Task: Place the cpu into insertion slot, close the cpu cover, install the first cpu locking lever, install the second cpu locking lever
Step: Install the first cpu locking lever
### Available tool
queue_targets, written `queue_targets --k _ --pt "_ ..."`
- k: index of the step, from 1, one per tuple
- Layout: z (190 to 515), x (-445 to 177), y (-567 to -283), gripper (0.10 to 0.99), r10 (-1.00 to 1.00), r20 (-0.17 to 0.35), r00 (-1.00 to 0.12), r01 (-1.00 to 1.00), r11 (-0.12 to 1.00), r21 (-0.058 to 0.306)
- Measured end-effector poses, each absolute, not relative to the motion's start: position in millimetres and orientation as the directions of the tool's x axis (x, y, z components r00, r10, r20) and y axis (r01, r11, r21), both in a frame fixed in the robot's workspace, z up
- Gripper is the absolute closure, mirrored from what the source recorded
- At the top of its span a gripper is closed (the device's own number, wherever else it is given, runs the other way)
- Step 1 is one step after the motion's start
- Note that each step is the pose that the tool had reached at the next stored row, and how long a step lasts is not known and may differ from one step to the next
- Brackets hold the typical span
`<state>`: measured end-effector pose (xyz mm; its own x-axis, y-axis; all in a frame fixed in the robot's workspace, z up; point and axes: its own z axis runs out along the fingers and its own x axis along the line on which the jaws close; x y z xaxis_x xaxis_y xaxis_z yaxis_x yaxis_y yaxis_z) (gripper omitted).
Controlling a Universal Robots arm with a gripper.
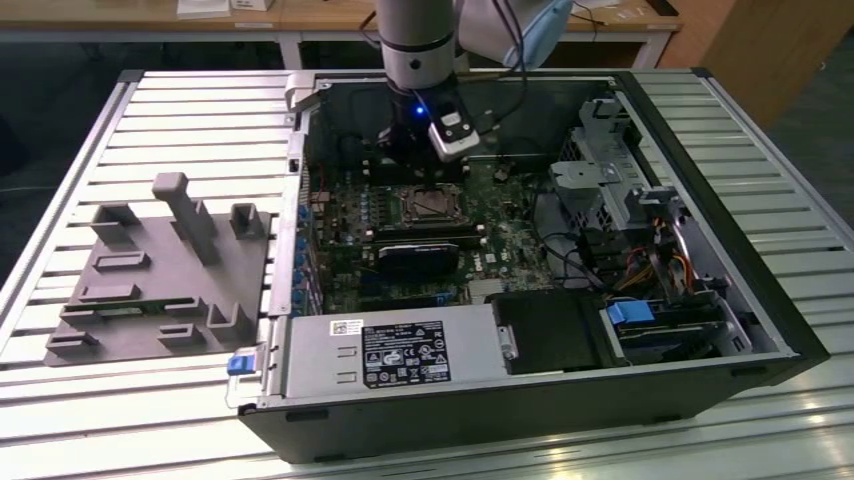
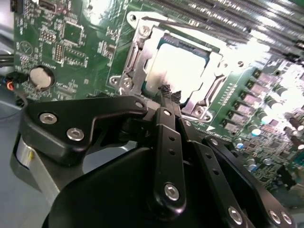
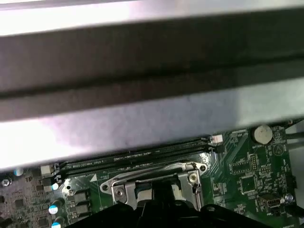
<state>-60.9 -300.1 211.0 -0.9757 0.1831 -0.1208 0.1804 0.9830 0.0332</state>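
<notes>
The cpu point(image 2: 183, 64) shows its silver-grey top inside the insertion slot point(image 1: 430, 203) on the green motherboard. The cpu cover point(image 2: 137, 59), a silvery frame plate, lies flat around the chip with the chip showing through its window. My gripper point(image 2: 170, 92) hangs just over the slot's edge, its black fingertips point(image 2: 165, 89) pressed together with nothing between them. In the exterior view the arm reaches down into the open computer case, with the gripper point(image 1: 422, 172) just above the slot's far side. The first wrist view has the slot's metal rim point(image 3: 156, 176) beside the memory slots.
A grey fixture block point(image 1: 160, 265) lies on the slatted table at the exterior view's left. Inside the case sit a black heatsink block point(image 1: 420, 255), the power supply point(image 1: 380, 355) and a drive cage with cables point(image 1: 627, 195). The case wall point(image 3: 142, 71) rises close by.
</notes>
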Motion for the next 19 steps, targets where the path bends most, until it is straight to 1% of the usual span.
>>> queue_targets --k 10,14,19 --pt "211.0 -60.9 -309.9 0.980 0.188 -0.106 -0.977 0.188 0.982 0.009" --pt "210.9 -60.6 -311.8 0.980 0.189 -0.096 -0.977 0.190 0.982 -0.006" --pt "210.9 -60.3 -311.8 0.980 0.188 -0.094 -0.978 0.190 0.982 -0.009"
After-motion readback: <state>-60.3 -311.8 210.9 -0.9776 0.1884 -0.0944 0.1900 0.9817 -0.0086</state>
